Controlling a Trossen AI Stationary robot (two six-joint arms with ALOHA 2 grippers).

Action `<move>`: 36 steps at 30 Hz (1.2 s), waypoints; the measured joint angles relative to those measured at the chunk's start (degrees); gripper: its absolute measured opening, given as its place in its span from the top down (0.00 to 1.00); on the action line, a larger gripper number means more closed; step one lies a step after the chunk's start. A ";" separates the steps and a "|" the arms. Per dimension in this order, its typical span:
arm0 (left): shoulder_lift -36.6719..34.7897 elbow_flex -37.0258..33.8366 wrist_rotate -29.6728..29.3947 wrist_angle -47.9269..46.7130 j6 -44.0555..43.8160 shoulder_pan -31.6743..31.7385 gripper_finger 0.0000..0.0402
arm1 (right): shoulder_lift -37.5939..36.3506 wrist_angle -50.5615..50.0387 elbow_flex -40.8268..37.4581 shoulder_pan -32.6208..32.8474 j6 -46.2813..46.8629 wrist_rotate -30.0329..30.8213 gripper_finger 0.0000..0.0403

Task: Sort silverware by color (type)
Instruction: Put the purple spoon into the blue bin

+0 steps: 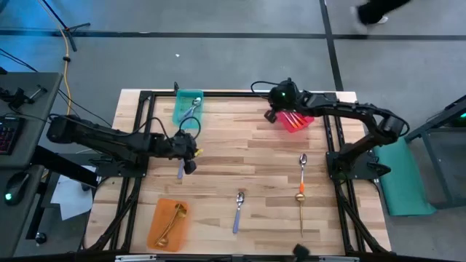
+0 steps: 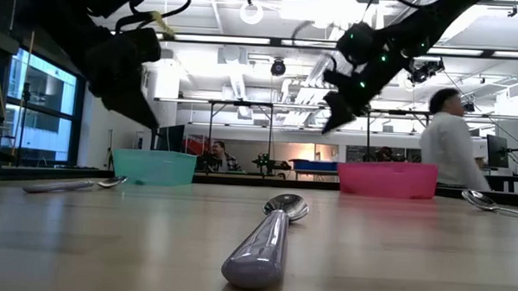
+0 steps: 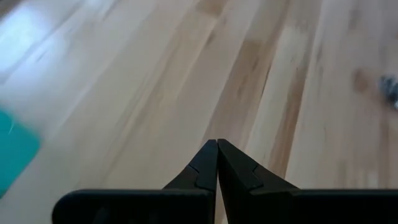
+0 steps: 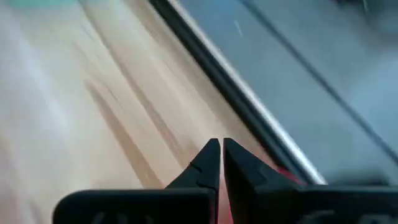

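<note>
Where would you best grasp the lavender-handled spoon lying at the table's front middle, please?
Grip the lavender-handled spoon at mid-handle from straight above, fingers closing across its width: it lies flat with nothing touching it, and the handle is thicker than the bowl.

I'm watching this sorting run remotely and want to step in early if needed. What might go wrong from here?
The left claw is shut and empty just above the lavender-handled spoon; descending shut, it may only push the spoon instead of gripping it.

The right claw, also shut, hangs by the pink bin at the table's back edge; a careless swing might nudge the bin off.

The orange-handled spoon and gold spoon lie nearly end to end, inviting a double grab.
</note>
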 joint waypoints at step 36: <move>16.34 2.53 -7.66 -24.23 -33.98 -4.87 0.66 | 3.74 55.60 -18.27 22.52 -1.77 -6.09 1.00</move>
